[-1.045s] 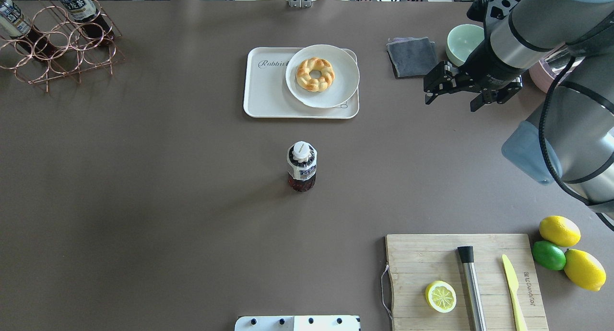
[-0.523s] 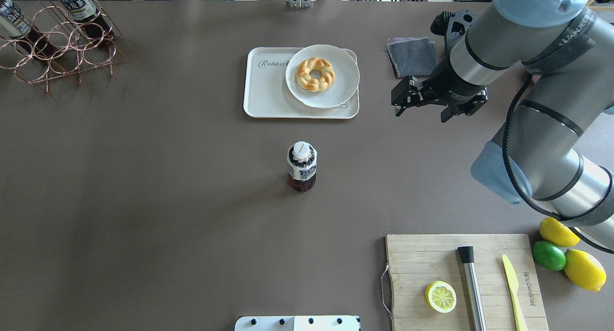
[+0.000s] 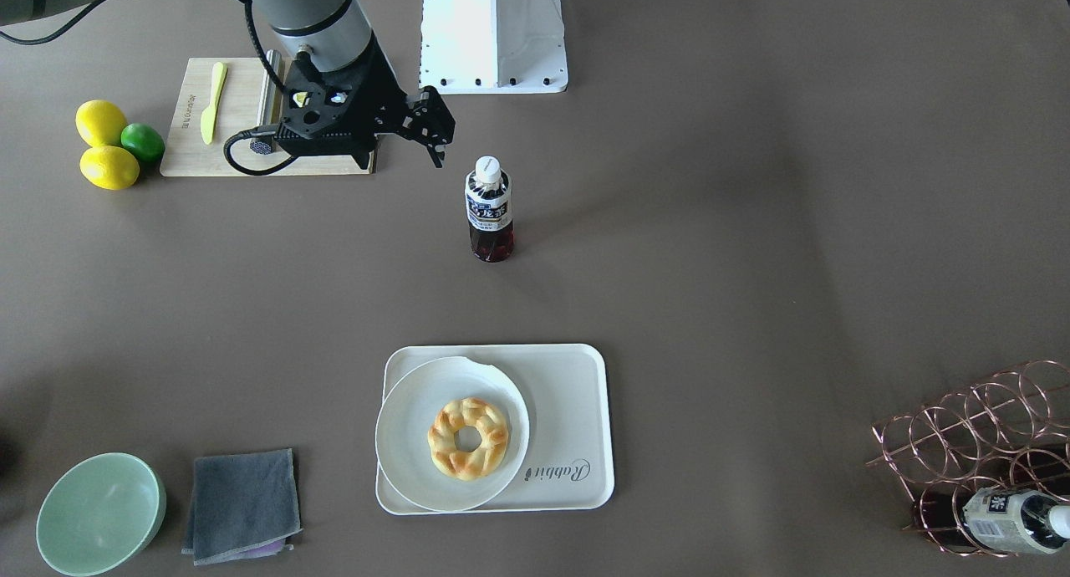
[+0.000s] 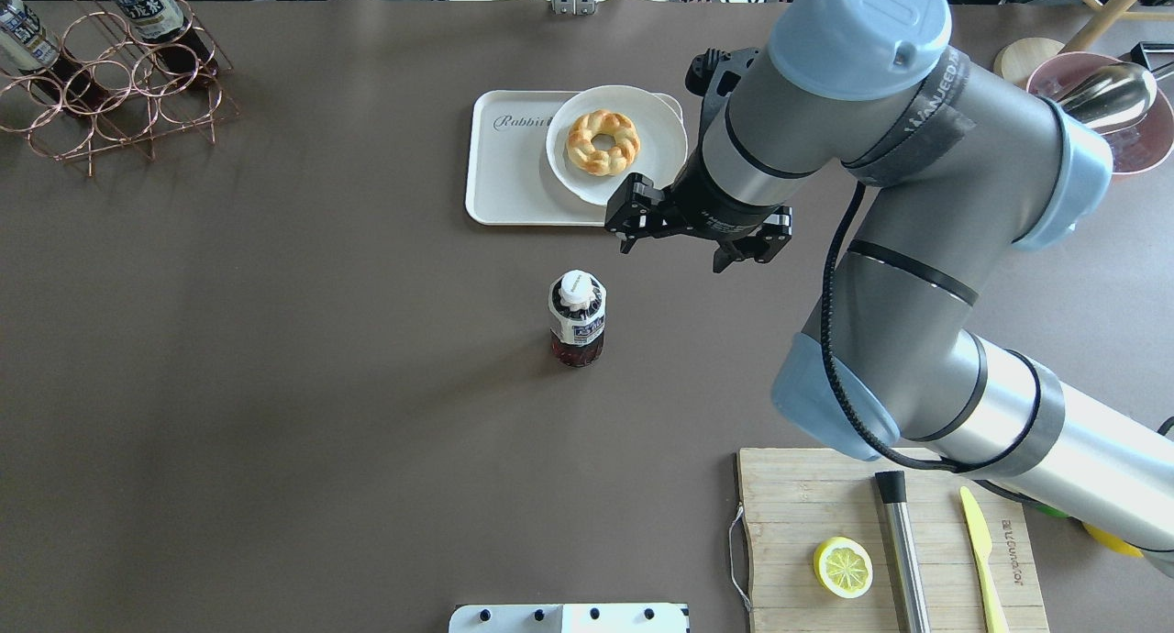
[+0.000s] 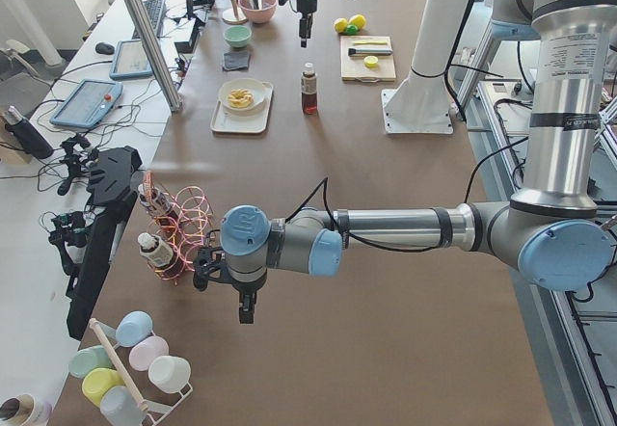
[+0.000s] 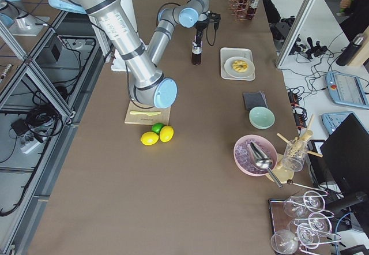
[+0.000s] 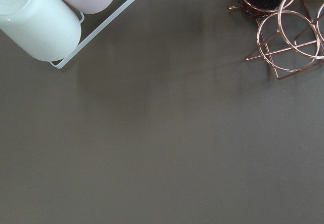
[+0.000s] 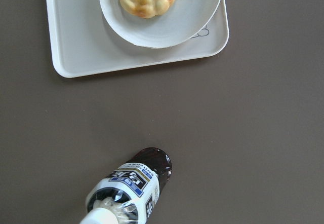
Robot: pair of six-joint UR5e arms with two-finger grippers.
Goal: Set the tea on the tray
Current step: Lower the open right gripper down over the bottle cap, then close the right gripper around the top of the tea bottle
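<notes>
The tea [image 4: 577, 319], a small bottle of dark reddish-brown drink with a white cap, stands upright mid-table, and also shows in the front view [image 3: 488, 209] and the right wrist view [image 8: 129, 191]. The cream tray [image 4: 514, 179] marked "Rabbit" lies beyond it [image 3: 577, 410], with a round white plate [image 4: 656, 128] and a doughnut [image 4: 603, 141] on its right half. My right gripper [image 4: 619, 227] [image 3: 436, 134] is open and empty, hovering above the table between the tray's front right corner and the bottle. My left gripper [image 5: 243, 312] shows only in the left side view, empty, so I cannot tell whether it is open.
A copper wire rack [image 4: 110, 83] with look-alike bottles stands far left. A cutting board [image 4: 807, 495] with a lemon half, a knife and a steel tool lies near right. A grey cloth [image 3: 242, 506], a green bowl [image 3: 100, 514] and lemons [image 3: 104, 142] lie on my right side.
My right arm has swung left from beside the green bowl and cloth to just off the tray's front right corner, closer to the bottle. The bottle has not moved.
</notes>
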